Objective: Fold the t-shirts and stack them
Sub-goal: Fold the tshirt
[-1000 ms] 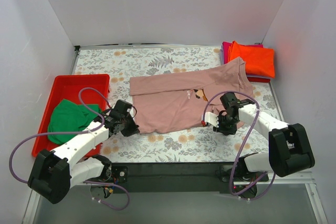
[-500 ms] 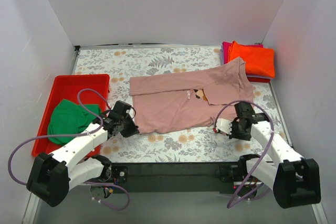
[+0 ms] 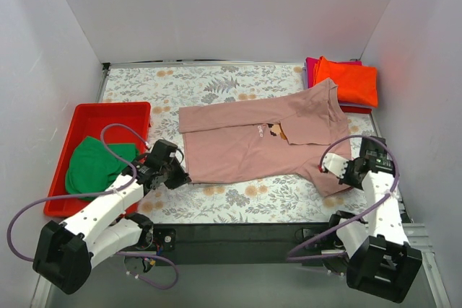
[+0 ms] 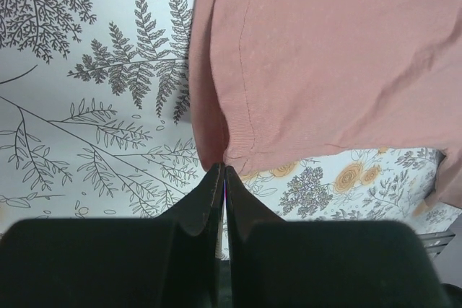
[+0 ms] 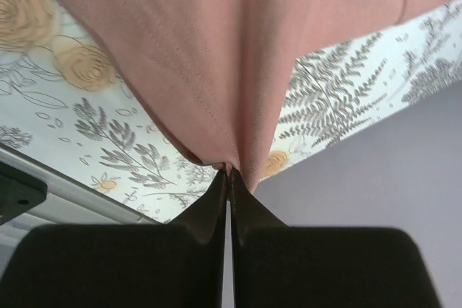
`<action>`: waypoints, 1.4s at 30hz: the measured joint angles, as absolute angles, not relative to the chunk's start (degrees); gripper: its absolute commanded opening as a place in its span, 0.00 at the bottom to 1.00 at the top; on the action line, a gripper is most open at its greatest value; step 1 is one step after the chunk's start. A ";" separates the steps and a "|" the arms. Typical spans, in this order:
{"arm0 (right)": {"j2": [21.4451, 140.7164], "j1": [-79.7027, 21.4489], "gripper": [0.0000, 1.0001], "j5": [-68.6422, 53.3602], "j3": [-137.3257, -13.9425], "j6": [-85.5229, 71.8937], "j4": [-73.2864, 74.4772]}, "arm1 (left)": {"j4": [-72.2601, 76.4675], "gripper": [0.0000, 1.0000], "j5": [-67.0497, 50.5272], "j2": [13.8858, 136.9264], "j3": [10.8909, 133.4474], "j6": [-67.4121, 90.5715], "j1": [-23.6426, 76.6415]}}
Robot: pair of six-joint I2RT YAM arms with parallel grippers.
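Left pincer [image 4: 224, 171] is gripping the near-left hem corner of the pink tee [image 3: 245, 142]. In the left wrist view its two black fingers are pressing together with only a thin fold of cloth between them. On the other side, the right pincer [image 5: 229, 172] is holding the tee's near-right corner in the same way, its fingers closing on a small tuck of fabric that is fanning out from the tips.

The pink tee is lying across the middle of the floral counter [image 3: 216, 84], front side up, with its chest print [image 3: 273, 130] showing. Its neck end is pointing toward the far right. Its near-right part is tapering to a point where the right pincer is holding it, close to the counter's right edge.

At the far right corner, an orange tee [image 3: 351, 81] is sitting folded on top of a magenta tee [image 3: 311, 68]. The pink tee's neck end is lying just beside this stack, but whether the two are touching cannot be told.

Along the left edge of the counter, a green tee [image 3: 92, 165] is lying crumpled in a red tray [image 3: 108, 110]. A purple cable [image 3: 119, 129] from the left arm is looping over the tray.
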State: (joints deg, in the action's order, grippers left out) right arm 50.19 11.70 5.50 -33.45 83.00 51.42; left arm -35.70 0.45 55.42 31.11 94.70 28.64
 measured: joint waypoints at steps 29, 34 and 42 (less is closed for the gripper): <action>66.17 20.38 0.01 -24.29 -55.53 79.64 55.75 | -36.71 0.00 0.67 53.34 30.39 99.94 28.64; 71.75 19.70 0.01 -27.90 -61.45 76.05 55.86 | -35.09 0.00 0.93 56.90 31.22 99.94 28.64; 79.33 19.09 0.01 -31.62 -70.43 70.19 54.98 | -33.76 0.00 3.27 60.53 34.44 100.18 28.62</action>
